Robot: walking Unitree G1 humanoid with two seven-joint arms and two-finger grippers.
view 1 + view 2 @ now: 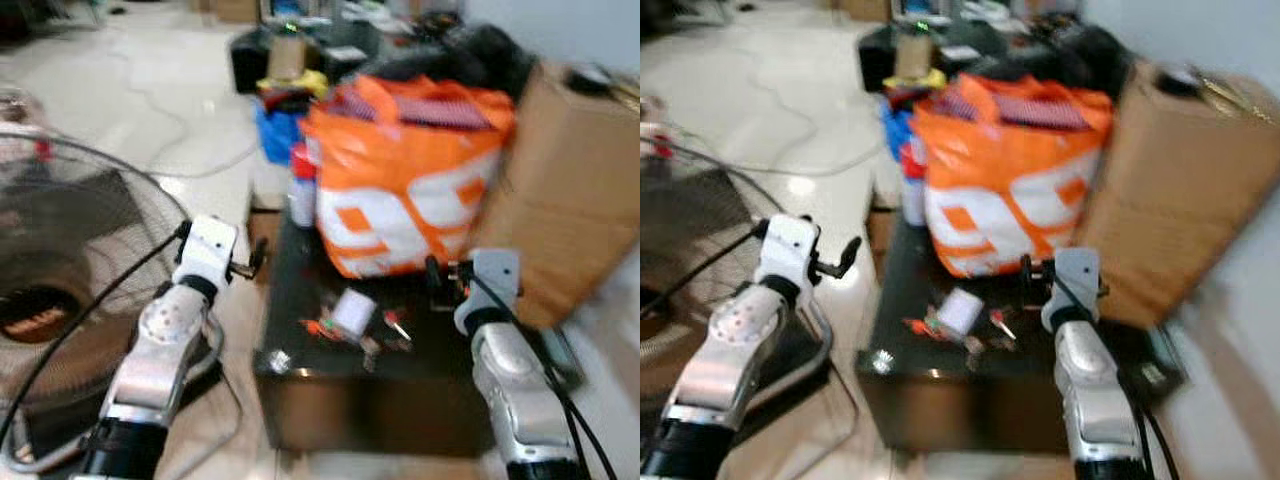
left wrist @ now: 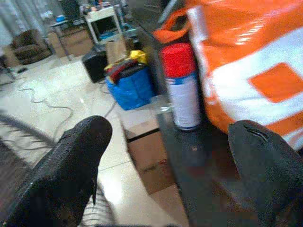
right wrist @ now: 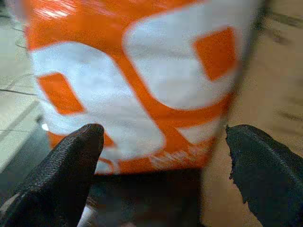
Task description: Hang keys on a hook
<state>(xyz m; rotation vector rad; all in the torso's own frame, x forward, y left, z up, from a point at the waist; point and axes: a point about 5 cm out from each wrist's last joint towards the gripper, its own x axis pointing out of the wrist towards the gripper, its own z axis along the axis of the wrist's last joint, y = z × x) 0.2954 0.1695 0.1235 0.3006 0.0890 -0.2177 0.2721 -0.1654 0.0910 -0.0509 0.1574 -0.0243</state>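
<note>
Low black glossy table [image 1: 300, 385] was noted on a pale tiled floor. Both grippers were held spread and empty: left gripper [image 2: 170, 156] off the table's edge, right gripper [image 3: 163, 156] facing the orange-and-white plastic bag [image 1: 410, 185]. Small reddish clutter, possibly keys [image 1: 385, 328], lay blurred between them.

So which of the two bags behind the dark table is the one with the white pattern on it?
The big orange bag standing on the table; the blue bag behind it is plain.
</note>
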